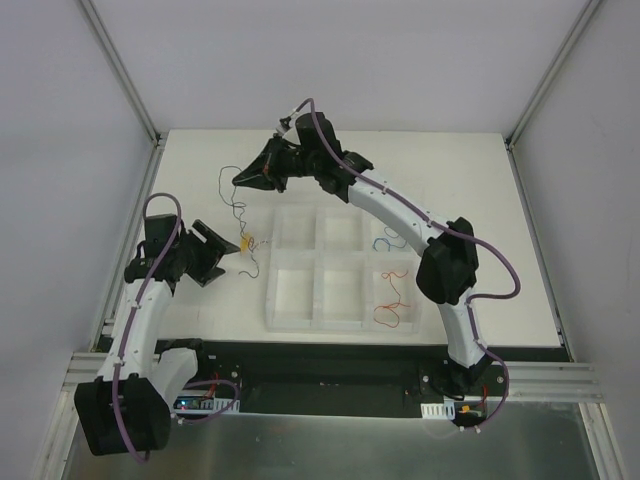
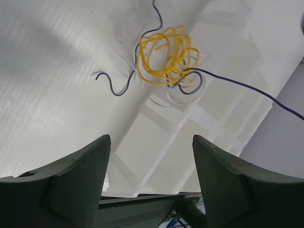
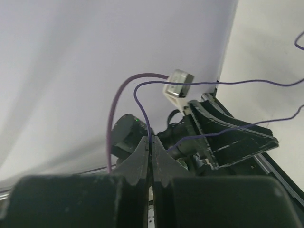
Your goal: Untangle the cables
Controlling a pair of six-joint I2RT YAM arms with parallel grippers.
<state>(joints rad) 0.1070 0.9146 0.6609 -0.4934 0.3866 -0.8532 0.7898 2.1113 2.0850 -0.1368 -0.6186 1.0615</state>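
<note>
Desk [image 1: 200, 160], left of tray [image 1: 340, 290] | cable tangle [image 1: 247, 243] lies just right of left hand [image 1: 226, 256], not touching | left hand: fingers spread, holding nothing | right hand [image 1: 241, 180], farther back: fingers pressed together, pinching dark cable [image 3: 237, 84] that runs to the tangle

Five cables: one yellow cable [image 1: 247, 243], one dark cable [image 2: 237, 81] and one white cable left of the tray [image 1: 320, 268], one blue cable [image 1: 388, 240] and one red cable [image 1: 392, 312] inside it (far right and near right). One tray, six compartments. Two arms: left arm [image 1: 140, 310], right arm [image 1: 400, 205]. Two grippers: left gripper [image 1: 222, 250], right gripper [image 1: 240, 180].
</note>
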